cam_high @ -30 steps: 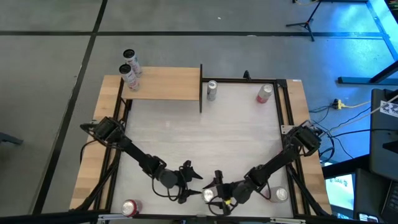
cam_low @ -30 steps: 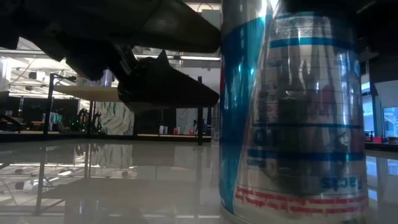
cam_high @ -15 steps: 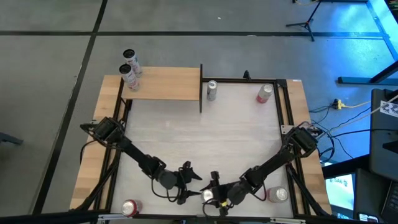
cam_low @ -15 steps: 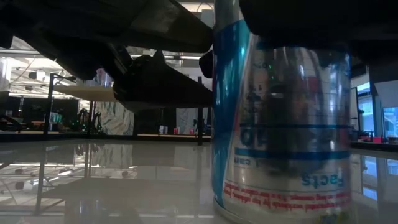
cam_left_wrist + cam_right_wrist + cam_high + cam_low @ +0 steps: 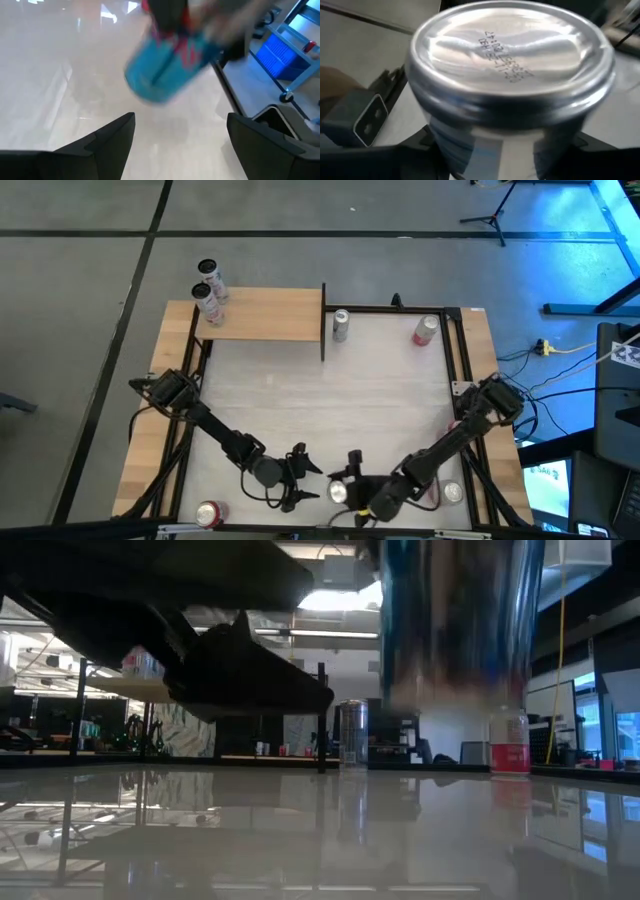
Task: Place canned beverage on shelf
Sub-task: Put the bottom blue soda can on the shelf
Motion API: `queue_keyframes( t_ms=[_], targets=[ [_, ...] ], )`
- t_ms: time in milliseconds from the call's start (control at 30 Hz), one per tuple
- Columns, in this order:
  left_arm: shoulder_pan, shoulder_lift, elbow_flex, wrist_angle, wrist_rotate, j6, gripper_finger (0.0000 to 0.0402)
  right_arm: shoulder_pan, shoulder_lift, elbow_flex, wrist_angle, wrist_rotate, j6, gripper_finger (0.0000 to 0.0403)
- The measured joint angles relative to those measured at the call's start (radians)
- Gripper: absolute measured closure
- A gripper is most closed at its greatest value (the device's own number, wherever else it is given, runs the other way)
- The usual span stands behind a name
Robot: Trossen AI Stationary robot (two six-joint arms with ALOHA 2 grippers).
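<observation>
A blue and silver canned beverage (image 5: 336,494) hangs near the table's front edge, with my right gripper (image 5: 346,489) shut on it. In the low view the can (image 5: 455,620) floats above the tabletop. Its silver end (image 5: 510,45), printed with a code, faces the right wrist camera. My left gripper (image 5: 308,480) stands open just left of the can, touching nothing; the left wrist view shows the can (image 5: 167,70) beyond its spread fingers. The shelf (image 5: 265,315), a tan board with a black edge, sits at the far left and carries two cans (image 5: 208,298) at its left end. My right gripper pinches the can's side wall (image 5: 470,145) between its two fingers, a little below the silver end. The fingers (image 5: 395,157) come from the table's right, slanting down, one on each side of the can. The can is lifted clear of the table.
A silver can (image 5: 341,325) and a red can (image 5: 425,330) stand at the table's far edge. Another red can (image 5: 210,513) lies at the near left corner, and one more can (image 5: 452,493) at the near right. A black post (image 5: 323,320) rises at the shelf's right end.
My right gripper has taken hold of the can, which stood on the table, and has risen with it. The can now hangs clear of the tabletop. The wrist has also tipped and rolled somewhat.
</observation>
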Motion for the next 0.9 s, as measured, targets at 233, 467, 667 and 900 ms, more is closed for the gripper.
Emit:
queue_keyframes(
  t_ms=[233, 467, 667, 900],
  targets=[
    [-0.03, -0.003, 0.0, 0.076, -0.124, 0.097, 0.0094, 0.033, -0.09, -0.002, 0.066, 0.091, -0.117, 0.0193],
    [-0.054, -0.003, 0.0, 0.209, -0.221, 0.261, 0.0094, 0.008, -0.095, -0.091, 0.423, 0.019, -0.243, 0.0193],
    [-0.052, -0.003, 0.0, 0.278, -0.221, 0.327, 0.0094, -0.035, -0.088, -0.142, 0.571, -0.025, -0.254, 0.0193],
    [-0.047, -0.003, 0.0, 0.357, -0.225, 0.388, 0.0094, -0.058, -0.088, -0.142, 0.591, -0.076, -0.241, 0.0193]
  ],
)
